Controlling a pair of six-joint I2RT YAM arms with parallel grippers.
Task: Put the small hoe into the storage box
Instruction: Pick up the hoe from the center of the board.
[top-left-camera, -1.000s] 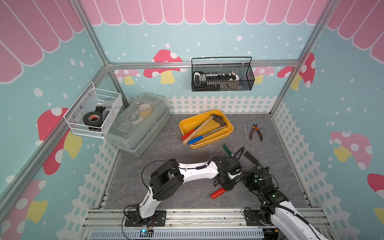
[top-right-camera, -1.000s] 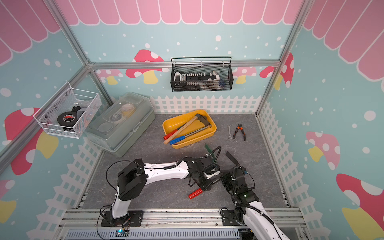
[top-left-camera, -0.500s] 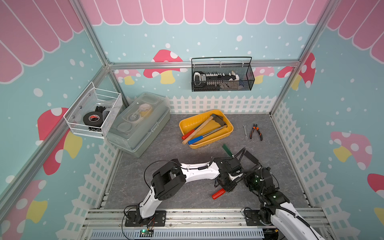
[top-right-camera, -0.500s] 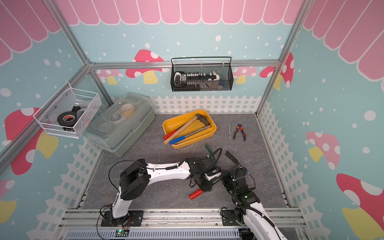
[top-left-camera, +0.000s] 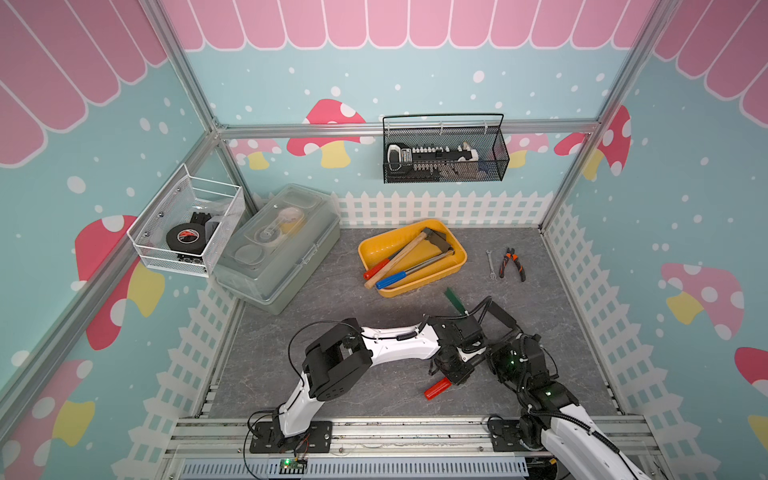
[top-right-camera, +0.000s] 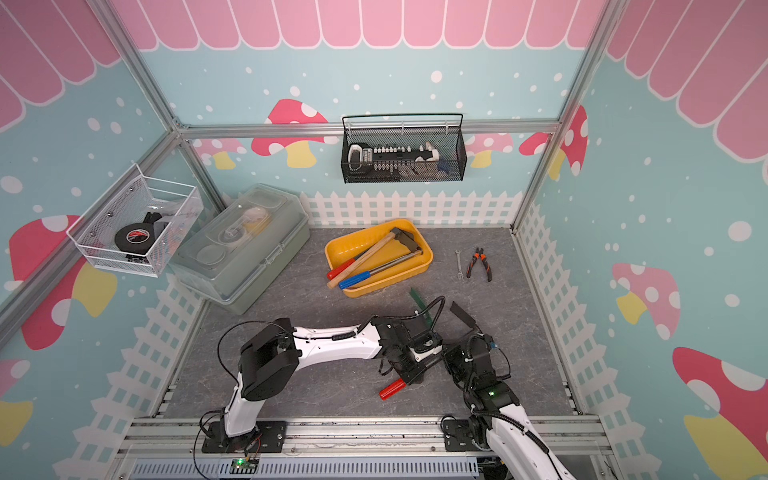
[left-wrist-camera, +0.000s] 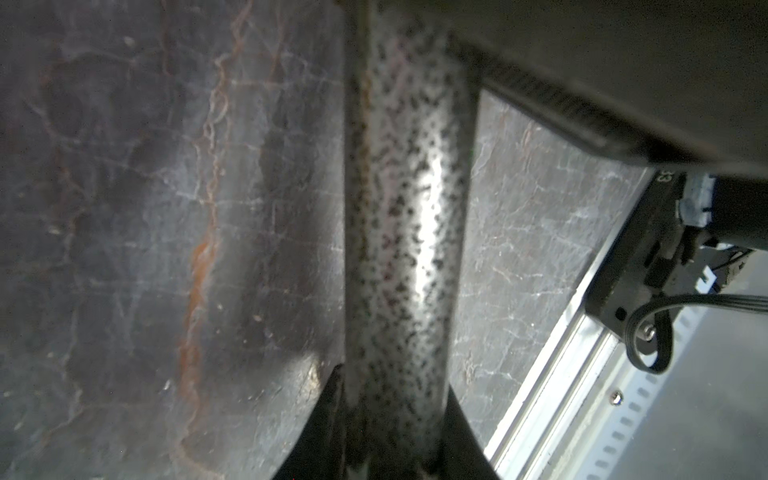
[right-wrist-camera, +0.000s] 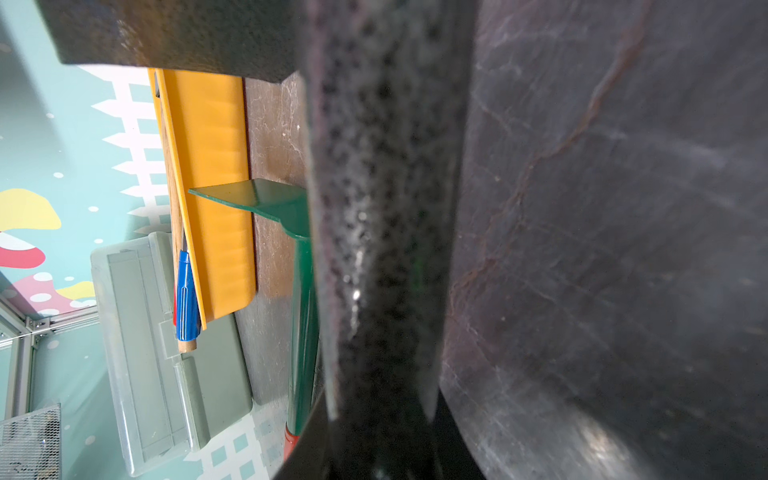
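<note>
small hoe shaft btw L fingers

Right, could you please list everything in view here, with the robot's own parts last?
storage box: one, yellow, back middle of the table.
hand tools: three, red, blue and wooden handles, inside the storage box.
small hoe: one, black blade, speckled shaft, near the table's front.
green tool: one, green, on the table in front of the storage box.
wrench: one, silver, right of the storage box.
pliers: one, black and orange, beside the wrench.
lidded box: one, translucent grey, back left.
white wire basket: one, left wall, holding a black tape roll.
black mesh basket: one, back wall, contents unclear.
left gripper: one, black, shut on the hoe's shaft.
right gripper: one, black, shut on the same shaft.
</note>
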